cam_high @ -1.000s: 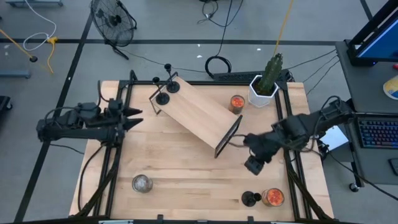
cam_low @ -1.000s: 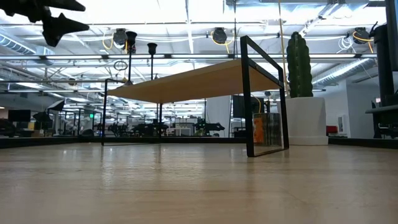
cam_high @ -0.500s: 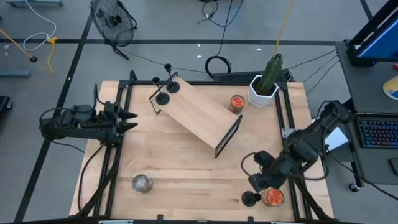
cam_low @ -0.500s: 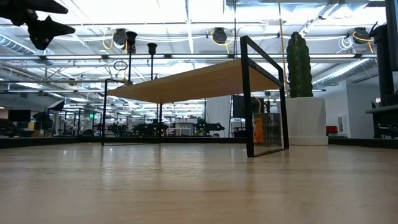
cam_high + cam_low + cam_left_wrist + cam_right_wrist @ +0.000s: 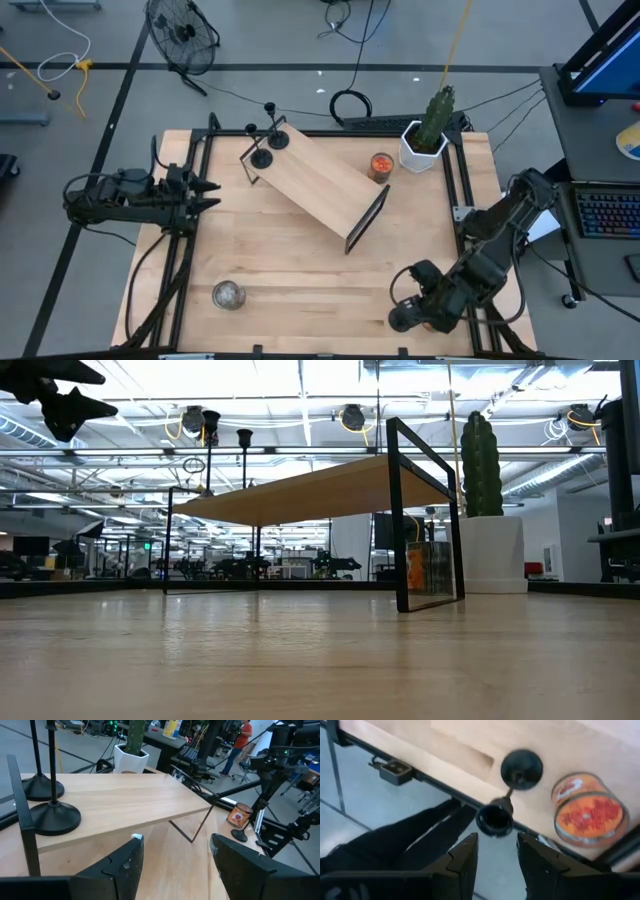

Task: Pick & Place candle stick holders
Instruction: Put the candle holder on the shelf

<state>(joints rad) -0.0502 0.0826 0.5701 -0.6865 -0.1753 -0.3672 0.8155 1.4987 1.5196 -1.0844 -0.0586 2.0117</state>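
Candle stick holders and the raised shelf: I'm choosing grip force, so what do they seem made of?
Candle stick holders: probably metal, matte black; thin rigid stems, slight sheen on the bases. Raised shelf: light wood board with visible grain, on a thin black frame, likely metal.

A raised shelf (image 5: 315, 185) is set diagonally across the far middle of the tabletop (image 5: 290, 270). Two candle stick holders (image 5: 262, 157) are placed on its far left end, side by side. A potted cactus (image 5: 428, 135) is located at the far right corner, with a jar (image 5: 380, 166) just left of it. A third holder (image 5: 521, 769) is seen at the near right edge, beside a second jar (image 5: 590, 815), below the right end effector (image 5: 495, 857). A round object (image 5: 228, 294) is positioned near left. The left end effector (image 5: 208, 192) is held over the left edge.
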